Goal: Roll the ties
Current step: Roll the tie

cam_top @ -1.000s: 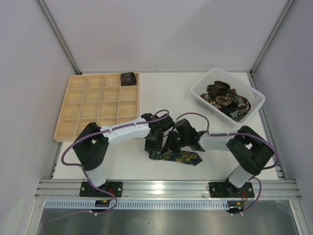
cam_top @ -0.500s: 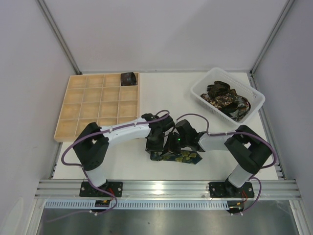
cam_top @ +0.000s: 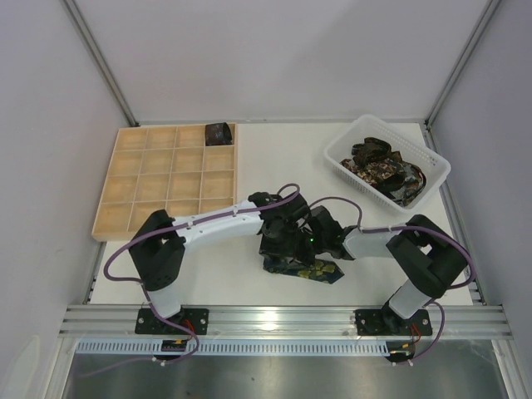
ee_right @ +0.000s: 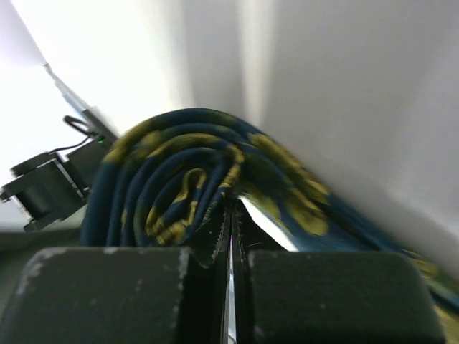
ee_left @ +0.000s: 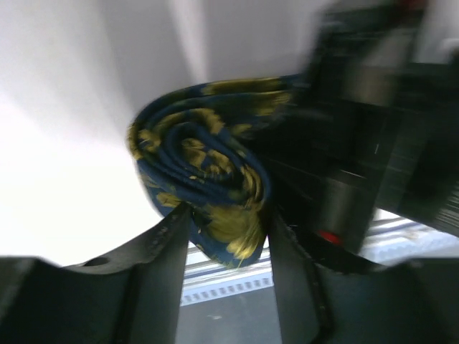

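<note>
A navy tie with yellow-green flowers [cam_top: 309, 269] lies near the table's front, between my two grippers, partly rolled with a short flat tail to the right. In the left wrist view the roll [ee_left: 204, 179] sits between my left gripper [ee_left: 226, 240] fingers, which press its sides. My left gripper [cam_top: 278, 239] is over the roll. My right gripper [cam_top: 314, 241] meets it from the right. In the right wrist view its jaws [ee_right: 232, 215] are shut tight, tips pinching a layer at the roll [ee_right: 179, 179].
A white slotted basket [cam_top: 342, 154] at the back right holds several dark ties [cam_top: 384, 170]. A pale wooden grid tray [cam_top: 150, 191] at the left holds one rolled dark tie [cam_top: 219, 133] in its far right cell. Grey walls stand around the table.
Both grippers and the roll have shifted right along the tie. The flat tail on the table has grown shorter.
</note>
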`<action>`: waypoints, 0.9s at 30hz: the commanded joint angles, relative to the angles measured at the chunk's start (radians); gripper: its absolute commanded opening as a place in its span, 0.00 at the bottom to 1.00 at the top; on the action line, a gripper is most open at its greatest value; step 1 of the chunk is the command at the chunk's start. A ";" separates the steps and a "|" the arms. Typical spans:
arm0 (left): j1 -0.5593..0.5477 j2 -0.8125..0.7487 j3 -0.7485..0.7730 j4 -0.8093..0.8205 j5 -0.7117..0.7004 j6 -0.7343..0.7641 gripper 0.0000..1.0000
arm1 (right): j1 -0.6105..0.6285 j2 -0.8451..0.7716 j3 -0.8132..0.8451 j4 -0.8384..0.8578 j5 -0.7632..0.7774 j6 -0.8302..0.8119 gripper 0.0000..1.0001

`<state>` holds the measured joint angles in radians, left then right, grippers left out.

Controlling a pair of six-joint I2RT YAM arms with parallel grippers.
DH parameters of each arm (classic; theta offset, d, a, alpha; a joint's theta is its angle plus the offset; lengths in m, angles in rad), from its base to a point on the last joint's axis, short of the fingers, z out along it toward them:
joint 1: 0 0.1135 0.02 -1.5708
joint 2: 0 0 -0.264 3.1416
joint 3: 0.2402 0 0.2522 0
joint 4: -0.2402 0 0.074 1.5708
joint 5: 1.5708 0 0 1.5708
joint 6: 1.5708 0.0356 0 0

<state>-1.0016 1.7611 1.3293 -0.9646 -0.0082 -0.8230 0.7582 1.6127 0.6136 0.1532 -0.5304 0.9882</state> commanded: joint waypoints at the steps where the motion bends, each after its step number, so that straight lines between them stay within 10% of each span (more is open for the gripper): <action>1: -0.032 0.003 0.079 0.125 0.062 -0.047 0.52 | 0.000 -0.023 -0.014 -0.007 0.010 -0.023 0.00; 27: -0.040 0.015 -0.058 0.313 0.100 -0.050 0.58 | -0.195 -0.416 -0.003 -0.615 0.145 -0.249 0.07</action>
<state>-1.0336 1.7824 1.2865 -0.7216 0.0914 -0.8719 0.6098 1.2495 0.5892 -0.3481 -0.4038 0.8223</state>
